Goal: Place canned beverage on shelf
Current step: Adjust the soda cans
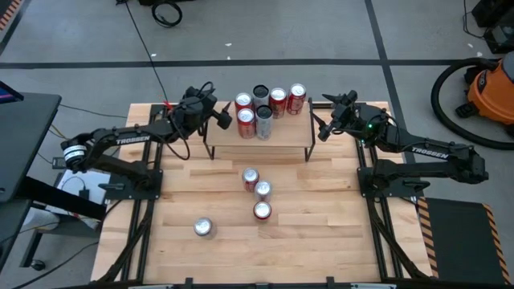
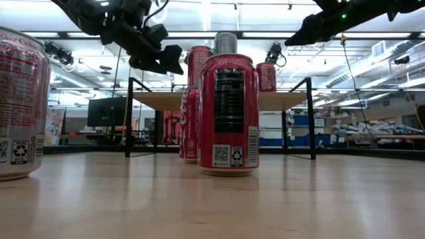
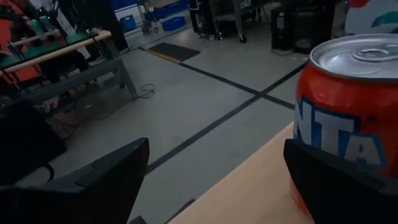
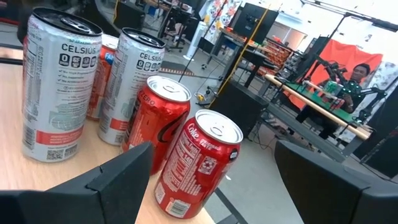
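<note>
The shelf [image 1: 283,135] is a light wooden plank on thin black legs at the table's far middle; it also shows in the low view [image 2: 282,101]. Several cans stand upright on its top, among them an orange Fanta can [image 3: 348,118], two silver Celsius cans [image 4: 59,81] and two red Coca-Cola cans [image 4: 196,162]. My left gripper [image 1: 222,120] is open and empty beside the shelf's left end, next to the Fanta can. My right gripper [image 1: 321,125] is open and empty beside the shelf's right end, facing the nearest Coca-Cola can.
Three red cans [image 1: 262,210] stand in a row on the tabletop in front of the shelf, and a silver-topped can [image 1: 203,228] stands near the front left. In the low view the nearest red can [image 2: 228,113] hides much of the shelf.
</note>
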`<state>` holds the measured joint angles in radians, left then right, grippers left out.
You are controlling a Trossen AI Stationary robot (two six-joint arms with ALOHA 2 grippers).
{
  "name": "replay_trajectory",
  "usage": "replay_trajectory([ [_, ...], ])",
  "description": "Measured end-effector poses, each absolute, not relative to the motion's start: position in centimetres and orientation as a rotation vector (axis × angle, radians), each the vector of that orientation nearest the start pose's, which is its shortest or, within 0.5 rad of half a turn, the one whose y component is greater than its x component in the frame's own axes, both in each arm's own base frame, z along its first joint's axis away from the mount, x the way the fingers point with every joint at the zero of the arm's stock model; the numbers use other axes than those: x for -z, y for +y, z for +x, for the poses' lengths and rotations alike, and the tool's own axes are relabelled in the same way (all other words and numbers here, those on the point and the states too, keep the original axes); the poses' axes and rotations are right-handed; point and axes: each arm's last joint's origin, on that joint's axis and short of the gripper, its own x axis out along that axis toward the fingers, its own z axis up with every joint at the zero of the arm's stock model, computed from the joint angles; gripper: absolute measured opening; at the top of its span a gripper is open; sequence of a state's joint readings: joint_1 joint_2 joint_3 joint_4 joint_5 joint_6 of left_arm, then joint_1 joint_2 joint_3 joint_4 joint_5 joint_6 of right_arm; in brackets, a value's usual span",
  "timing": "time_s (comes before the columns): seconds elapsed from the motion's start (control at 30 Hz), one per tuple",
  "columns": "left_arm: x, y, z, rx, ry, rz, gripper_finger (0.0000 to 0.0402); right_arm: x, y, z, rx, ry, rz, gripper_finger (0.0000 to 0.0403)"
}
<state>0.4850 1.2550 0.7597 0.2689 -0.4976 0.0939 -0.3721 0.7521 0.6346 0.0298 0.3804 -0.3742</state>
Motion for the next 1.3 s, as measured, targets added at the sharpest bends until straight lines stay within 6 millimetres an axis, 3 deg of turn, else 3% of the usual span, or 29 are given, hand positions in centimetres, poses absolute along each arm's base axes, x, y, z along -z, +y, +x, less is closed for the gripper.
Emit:
replay_trajectory([
  [0.43, -25.7, 14.5, 25.0, -0.962, 0.259, 0.084, 0.0384, -30.7, -7.2, 15.6, 0.720, 0.220, -0.353, 0.0347],
  [1.3, -25.6, 14.7, 25.3, -0.963, 0.227, 0.067, 0.0384, -30.8, -7.2, 15.6, 0.722, 0.211, -0.349, 0.0347],
])
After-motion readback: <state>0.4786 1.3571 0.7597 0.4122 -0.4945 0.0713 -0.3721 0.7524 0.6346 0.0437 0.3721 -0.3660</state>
